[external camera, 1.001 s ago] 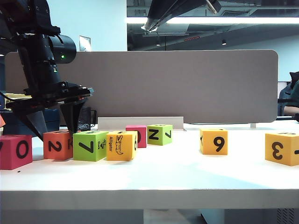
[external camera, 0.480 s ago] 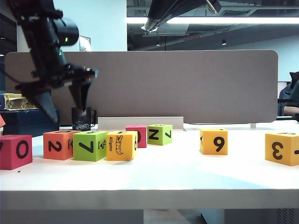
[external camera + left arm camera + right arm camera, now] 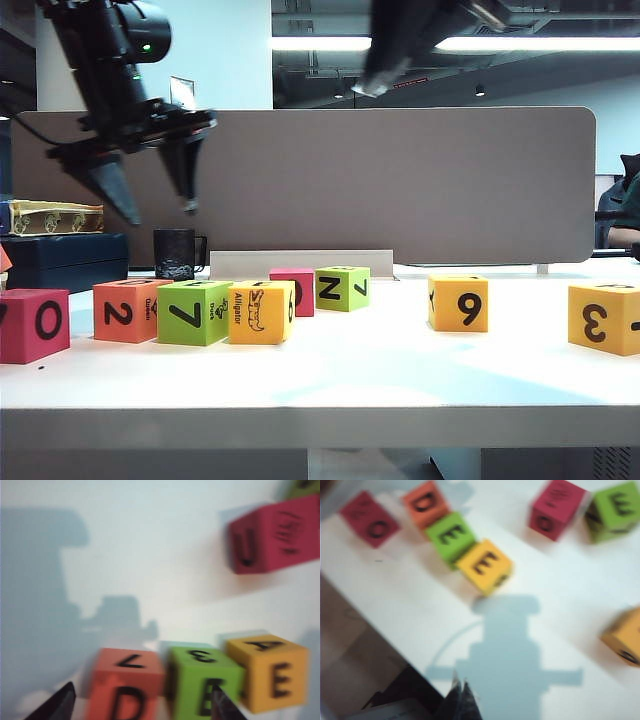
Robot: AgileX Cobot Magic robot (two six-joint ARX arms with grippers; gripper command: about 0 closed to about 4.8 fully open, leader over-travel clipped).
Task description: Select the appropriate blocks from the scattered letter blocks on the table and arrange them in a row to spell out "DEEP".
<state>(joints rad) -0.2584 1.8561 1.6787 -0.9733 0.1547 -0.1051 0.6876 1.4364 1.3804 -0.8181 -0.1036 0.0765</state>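
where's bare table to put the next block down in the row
Free: the bare white tabletop right of the yellow alligator foam cube, up to the yellow 9 cube. Crowded: the orange 2 cube, the lime green 7 cube and the alligator cube sit side by side, magenta 0 cube nearby.

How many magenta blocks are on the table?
2: one magenta block showing 0 at the row's left end, another magenta block behind the alligator cube. More may lie outside view.
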